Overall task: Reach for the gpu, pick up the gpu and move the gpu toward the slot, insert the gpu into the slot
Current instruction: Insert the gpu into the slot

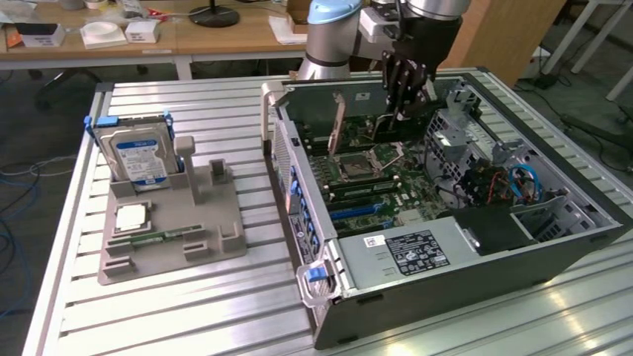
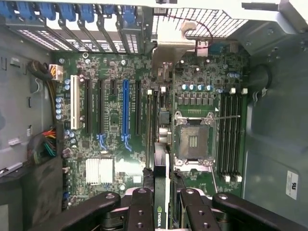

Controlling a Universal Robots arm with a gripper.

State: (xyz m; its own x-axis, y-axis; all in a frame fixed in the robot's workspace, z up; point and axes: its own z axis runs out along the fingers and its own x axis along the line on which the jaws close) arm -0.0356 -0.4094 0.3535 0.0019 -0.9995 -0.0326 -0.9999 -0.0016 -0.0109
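I'm in the upper middle of the exterior view. My gripper [image 1: 404,111] is down inside the open computer case [image 1: 445,274], clamped on the top edge of the gpu [image 1: 393,130]. The card hangs on edge above the motherboard [image 1: 386,196], not seated.

From the wrist view, my gripper [image 2: 166,214] has fingers [image 2: 142,209] on either face of the gpu [image 2: 161,192]. I see the card edge-on, a thin dark line running out to its grey bracket [image 2: 175,50] by the case's rear grille. I cannot tell whether the bracket touches that wall. The line lies between the CPU socket [image 2: 193,139] and the row of black expansion slots. The blue slot [image 2: 125,110] sits farther over, beyond one black slot.

Room is tight. The socket's metal frame is just beside the card on one face, and the nearest black slot is just beside it on the other. In the exterior view the metal cage stands near my fingers on the exterior view's right, and the case's open side leaves free space above.

Well apart, at the exterior view's left, the hard drive [image 1: 138,152] stands upright in a grey holder [image 1: 213,237] on the slatted table [image 1: 198,311].
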